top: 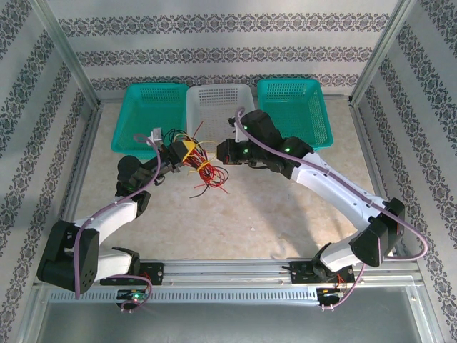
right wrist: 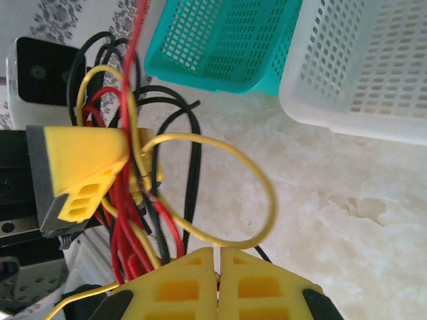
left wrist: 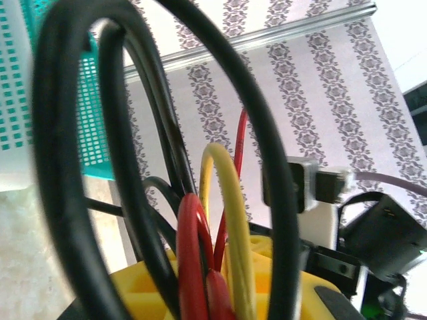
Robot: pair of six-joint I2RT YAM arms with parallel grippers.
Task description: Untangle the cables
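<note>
The cables (top: 203, 169) are a tangle of thin red, yellow and black strands hanging at mid-table. My left gripper (top: 183, 151) is shut on the bundle. In the left wrist view, red, yellow and black cables (left wrist: 190, 247) rise from between its yellow fingers (left wrist: 150, 287). My right gripper (top: 219, 152) faces it from the right, close to the bundle. Its yellow fingers (right wrist: 180, 283) are pressed together, shut. A yellow cable loop (right wrist: 263, 180) curves down and lies against their tips; I cannot tell whether it is pinched. The left gripper's yellow finger (right wrist: 87, 170) clamps the tangle.
Three baskets stand along the back: a teal basket (top: 150, 114), a white basket (top: 220, 107) and another teal basket (top: 294, 107). Metal frame rails border the table. Bare marbled tabletop (top: 250, 214) lies in front of the bundle.
</note>
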